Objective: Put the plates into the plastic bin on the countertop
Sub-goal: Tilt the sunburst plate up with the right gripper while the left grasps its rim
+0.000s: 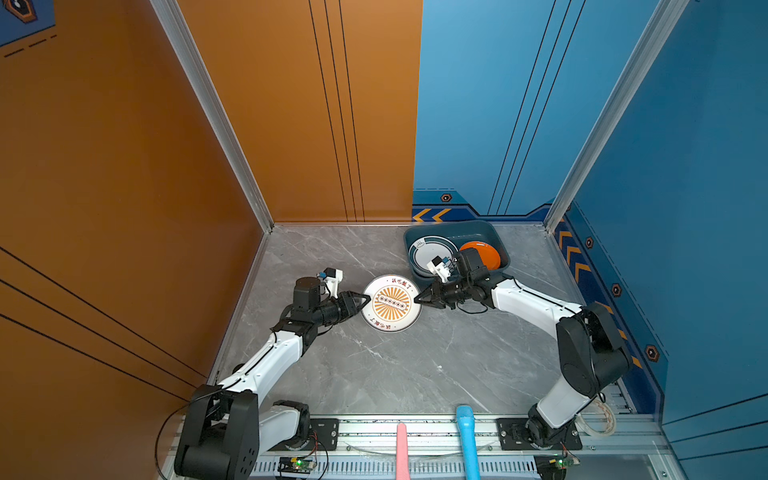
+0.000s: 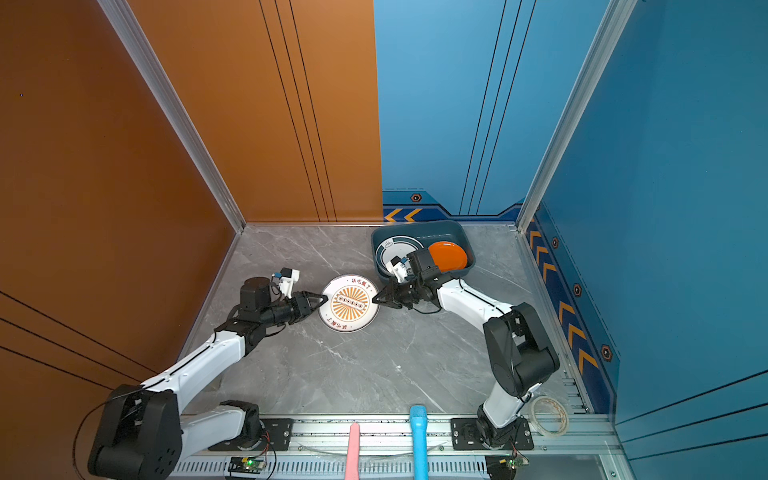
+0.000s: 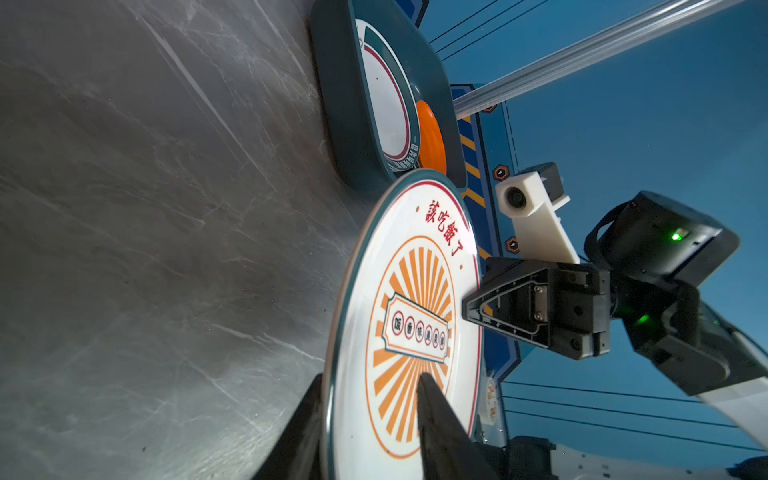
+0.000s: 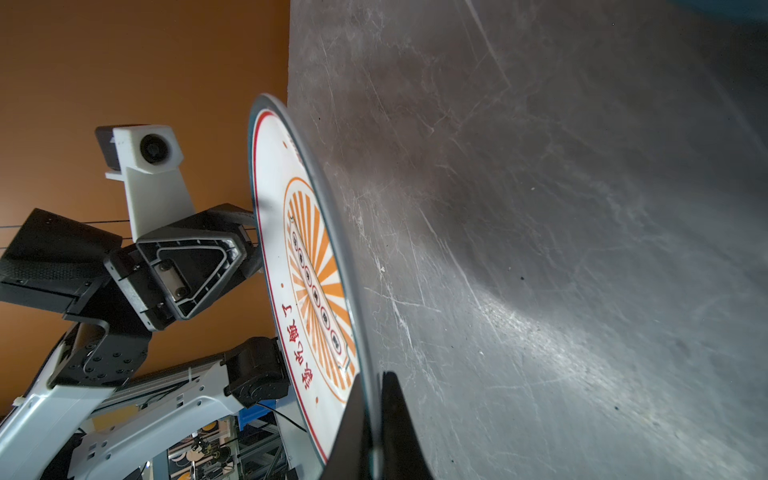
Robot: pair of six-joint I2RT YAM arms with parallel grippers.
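Holding: your right pincer is clamped on the rim of the sunburst plate.
Your left pincer: narrow, straddling the opposite rim; you cannot tell if it pinches.
Sunburst plate: over the desk, just beside the plastic bin.
Plastic bin: teal-rimmed plate and orange plate inside.

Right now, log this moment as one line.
right hand: grips rim of round white orange-sunburst plate | left hand: astride opposite rim, grip unclear | dark teal plastic bin: holds teal-rimmed white plate, orange plate

Three plates, one plastic bin, two end effectors.
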